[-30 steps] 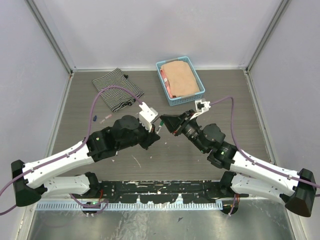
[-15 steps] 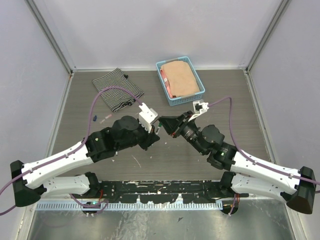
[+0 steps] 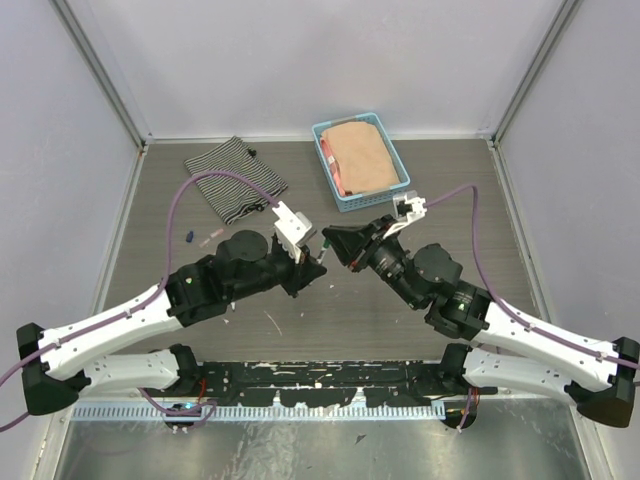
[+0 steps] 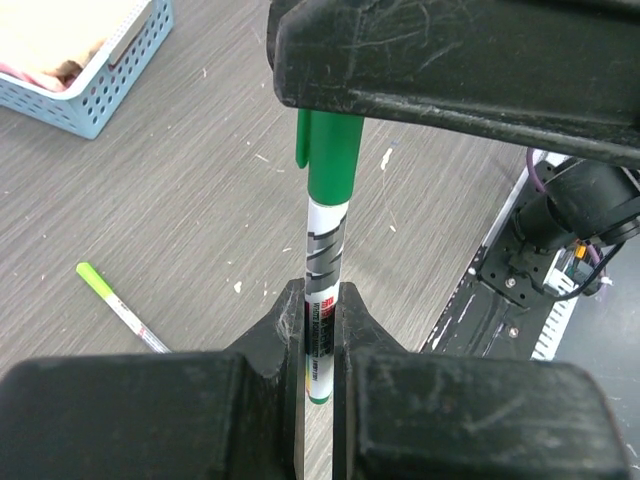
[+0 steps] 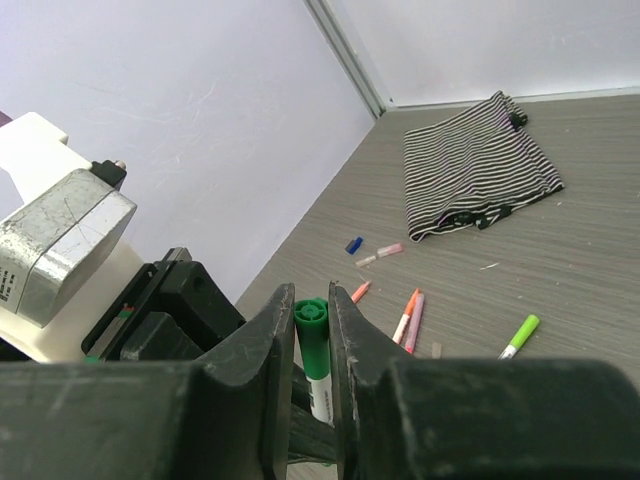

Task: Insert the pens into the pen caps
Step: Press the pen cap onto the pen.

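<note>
Pinched the pen [image 4: 325, 240] in the left gripper [image 4: 318, 312], the cap [image 5: 311, 318] in the right gripper [image 5: 310, 345], mid-air over the middle of the table [image 3: 450, 180]. Looked joined, maybe not fully seated. Could jam or slip from the jaws if pushed off-axis.

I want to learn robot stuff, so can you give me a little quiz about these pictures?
1. True or false: the left tool grips a green pen.
2. What does the right tool pinch? A green cap, B spoon, C sock.
3. Fill in: the cloth near the blue basket has black and white ____.
Key: 1 true; 2 A; 3 stripes.
</note>
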`<act>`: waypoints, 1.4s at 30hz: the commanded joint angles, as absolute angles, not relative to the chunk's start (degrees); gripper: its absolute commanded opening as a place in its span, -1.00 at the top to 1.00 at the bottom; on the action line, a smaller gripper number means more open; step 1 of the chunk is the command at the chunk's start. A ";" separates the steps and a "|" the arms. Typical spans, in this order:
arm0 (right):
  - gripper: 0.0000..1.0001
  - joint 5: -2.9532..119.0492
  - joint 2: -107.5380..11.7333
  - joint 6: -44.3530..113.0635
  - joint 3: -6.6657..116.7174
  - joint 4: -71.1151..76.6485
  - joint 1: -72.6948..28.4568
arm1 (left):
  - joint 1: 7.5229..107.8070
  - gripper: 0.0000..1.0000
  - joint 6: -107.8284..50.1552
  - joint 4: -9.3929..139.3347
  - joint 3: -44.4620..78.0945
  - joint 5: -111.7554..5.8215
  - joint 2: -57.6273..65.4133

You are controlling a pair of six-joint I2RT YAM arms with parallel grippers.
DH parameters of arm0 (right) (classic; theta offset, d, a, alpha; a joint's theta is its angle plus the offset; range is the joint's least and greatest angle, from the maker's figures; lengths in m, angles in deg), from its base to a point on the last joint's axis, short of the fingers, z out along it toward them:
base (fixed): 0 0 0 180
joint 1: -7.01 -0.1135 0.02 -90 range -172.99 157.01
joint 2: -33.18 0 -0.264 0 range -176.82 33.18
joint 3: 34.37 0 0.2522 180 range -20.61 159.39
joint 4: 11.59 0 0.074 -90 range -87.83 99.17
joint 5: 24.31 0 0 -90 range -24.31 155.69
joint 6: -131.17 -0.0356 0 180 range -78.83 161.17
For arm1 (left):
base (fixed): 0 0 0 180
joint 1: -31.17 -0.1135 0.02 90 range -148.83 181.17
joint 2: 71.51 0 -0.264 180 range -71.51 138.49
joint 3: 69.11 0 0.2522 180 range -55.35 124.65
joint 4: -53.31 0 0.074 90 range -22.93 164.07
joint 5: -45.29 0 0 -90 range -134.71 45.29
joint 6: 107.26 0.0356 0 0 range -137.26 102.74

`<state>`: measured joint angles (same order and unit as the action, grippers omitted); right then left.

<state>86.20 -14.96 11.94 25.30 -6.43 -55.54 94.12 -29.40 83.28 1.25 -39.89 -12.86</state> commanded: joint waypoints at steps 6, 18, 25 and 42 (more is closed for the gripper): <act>0.20 88.78 -11.02 17.42 30.78 8.54 -58.02 | 92.53 1.00 -32.17 69.74 2.12 -32.30 -17.36; 0.04 94.31 -3.94 19.96 29.81 17.59 -58.03 | 92.54 1.00 -28.94 71.74 -2.52 -37.80 -22.72; 0.03 90.82 -0.89 20.93 27.88 16.67 -57.96 | 92.52 1.00 -26.27 73.72 -2.46 -45.05 -25.19; 0.02 94.41 3.27 21.31 24.75 16.82 -58.06 | 92.53 1.00 -23.66 74.08 -2.36 -52.05 -24.48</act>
<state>92.30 2.57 20.55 24.76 18.12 -57.87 92.55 -24.87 74.71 -2.14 -50.20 -24.90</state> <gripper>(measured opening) 0.491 0.127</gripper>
